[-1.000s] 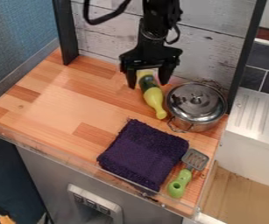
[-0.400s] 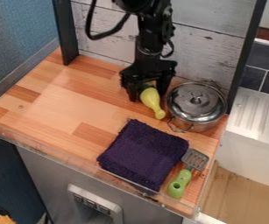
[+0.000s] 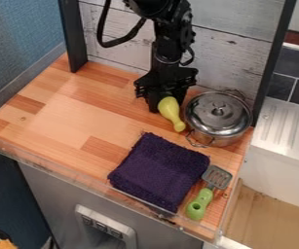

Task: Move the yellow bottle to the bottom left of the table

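Near right: past green-handled spatula (image 3: 199,204), then folded purple towel (image 3: 159,171), on to yellow bottle (image 3: 170,111) toward far side of bench (image 3: 64,109), just beside lidded pot (image 3: 218,116). Pointing narrow end nearward, slightly right; running lengthwise near-right to far-left. Clasped around wider far part by jaws (image 3: 166,108).

And here's the jointed black robot arm (image 3: 170,41), dropping in from the top edge, a slim black cable (image 3: 118,44) looping out at its side; below, the wide black two-finger gripper (image 3: 166,109) points downward, its fingers drawn close together.
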Motion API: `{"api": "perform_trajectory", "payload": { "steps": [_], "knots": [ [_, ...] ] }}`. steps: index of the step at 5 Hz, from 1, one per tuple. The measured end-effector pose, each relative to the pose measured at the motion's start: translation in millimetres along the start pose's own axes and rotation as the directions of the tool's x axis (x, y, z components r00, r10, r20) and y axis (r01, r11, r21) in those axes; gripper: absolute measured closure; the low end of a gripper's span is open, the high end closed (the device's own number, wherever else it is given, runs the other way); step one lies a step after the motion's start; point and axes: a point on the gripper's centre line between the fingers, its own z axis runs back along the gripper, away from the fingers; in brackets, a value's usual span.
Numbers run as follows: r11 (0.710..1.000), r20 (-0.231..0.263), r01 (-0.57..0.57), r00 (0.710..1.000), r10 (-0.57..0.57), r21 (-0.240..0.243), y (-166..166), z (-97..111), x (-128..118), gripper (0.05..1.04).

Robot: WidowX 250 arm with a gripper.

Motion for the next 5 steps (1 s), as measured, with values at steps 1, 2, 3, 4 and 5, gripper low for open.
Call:
{"api": "perform_trajectory", "payload": {
  "steps": [1,2,3,4,5],
  "knots": [
    [1.0,0.003,-0.024,1.0,0.024,-0.02,5,16,9,0.411],
    [0.996,0.043,-0.069,0.997,0.071,-0.059,16,43,28,0.411],
    [0.989,0.062,-0.131,0.989,0.135,-0.074,43,64,40,0.411],
    [0.976,0.086,-0.204,0.974,0.21,-0.077,78,81,49,0.411],
    [0.964,0.085,-0.254,0.962,0.261,-0.081,107,89,40,0.411]
  ]
}}
